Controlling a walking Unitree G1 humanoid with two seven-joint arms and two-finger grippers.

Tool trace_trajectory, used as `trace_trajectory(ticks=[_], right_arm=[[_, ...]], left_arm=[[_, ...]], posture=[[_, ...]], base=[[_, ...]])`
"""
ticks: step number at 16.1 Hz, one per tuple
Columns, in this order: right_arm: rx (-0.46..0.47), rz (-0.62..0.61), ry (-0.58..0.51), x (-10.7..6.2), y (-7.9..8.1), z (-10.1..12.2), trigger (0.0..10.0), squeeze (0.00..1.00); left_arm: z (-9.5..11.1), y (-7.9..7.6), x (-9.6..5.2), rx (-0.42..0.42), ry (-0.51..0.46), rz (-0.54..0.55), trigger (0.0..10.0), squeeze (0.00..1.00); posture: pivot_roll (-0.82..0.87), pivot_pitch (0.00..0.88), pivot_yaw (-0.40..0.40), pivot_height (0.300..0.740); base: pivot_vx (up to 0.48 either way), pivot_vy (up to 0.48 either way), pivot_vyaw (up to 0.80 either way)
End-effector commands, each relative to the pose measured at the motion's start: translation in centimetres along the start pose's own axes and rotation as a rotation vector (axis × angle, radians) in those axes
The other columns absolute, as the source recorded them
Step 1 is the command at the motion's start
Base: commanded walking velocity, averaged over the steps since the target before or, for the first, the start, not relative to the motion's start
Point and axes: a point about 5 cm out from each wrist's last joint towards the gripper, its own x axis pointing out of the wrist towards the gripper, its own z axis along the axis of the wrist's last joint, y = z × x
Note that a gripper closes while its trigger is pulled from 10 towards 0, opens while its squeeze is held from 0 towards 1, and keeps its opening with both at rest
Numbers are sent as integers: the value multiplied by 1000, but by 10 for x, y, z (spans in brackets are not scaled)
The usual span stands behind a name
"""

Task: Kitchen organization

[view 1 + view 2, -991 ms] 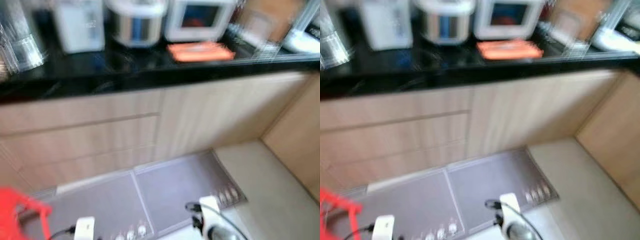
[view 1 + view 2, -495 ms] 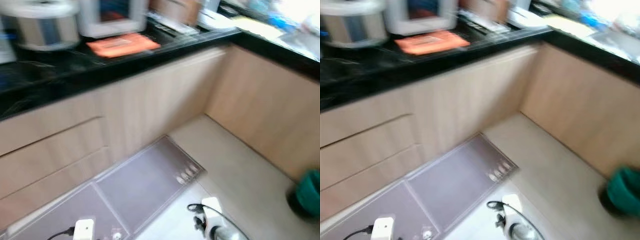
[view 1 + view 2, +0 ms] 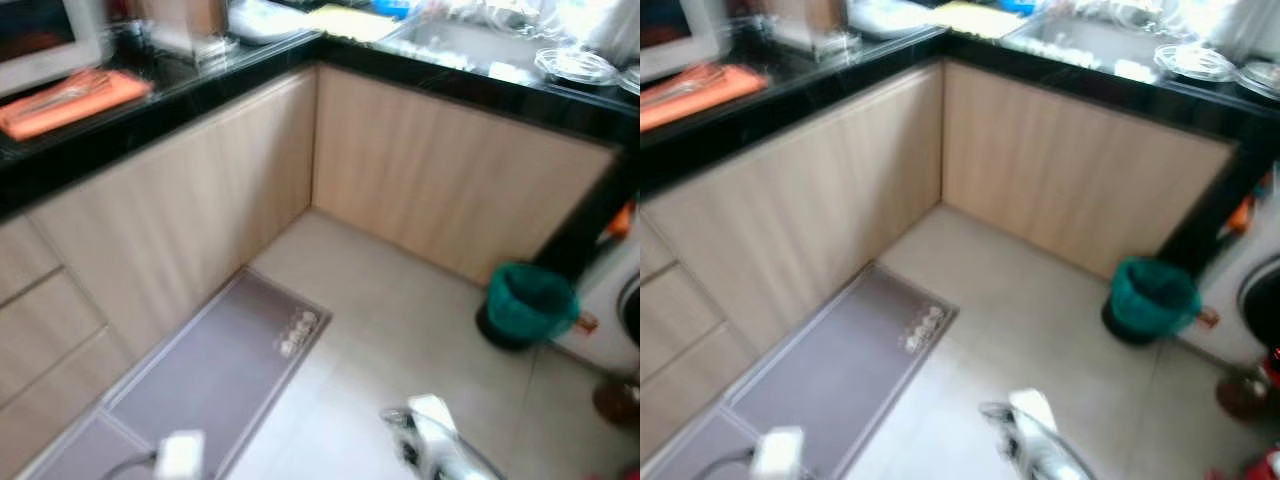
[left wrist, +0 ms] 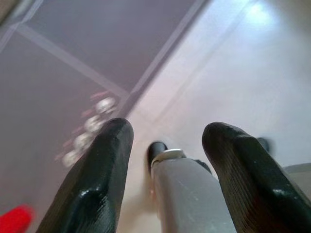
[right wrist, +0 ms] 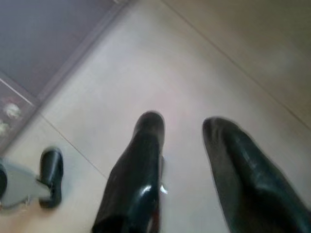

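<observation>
A black L-shaped countertop runs over pale wood cabinets and turns a corner ahead. On it lie an orange mat in front of a white microwave, a white dish, and a sink area with glass dishes. Both arms hang low over the floor. My left gripper is open with nothing between its fingers. My right gripper is open too, above beige tiles. The views are blurred.
A green-lined bin stands on the floor by the right cabinet end. A purple floor mat lies along the left cabinets. A white appliance sits at the far right. Beige tile floor lies open in between.
The camera has swung to the right: the rice cooker and red object have left the picture, and the counter corner, sink and green bin have come in. Both arms still hang low.
</observation>
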Motion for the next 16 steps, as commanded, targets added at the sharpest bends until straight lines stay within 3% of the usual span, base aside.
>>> trace_trajectory(ticks=[1,6,16], right_arm=[[5,16,-26,2,8,7,10000,0],[8,17,-45,2,8,9,10000,0],[17,2,-51,1,2,7,10000,0]], left_arm=[[-10,13,-3,2,38,33,10000,0],[-10,14,-3,-30,22,27,10000,0],[-10,4,-2,34,47,-7,10000,0]], posture=[[48,0,-46,740],[46,0,-45,740],[8,0,-29,740]], base=[[0,0,-769],[0,0,-140],[347,0,0]])
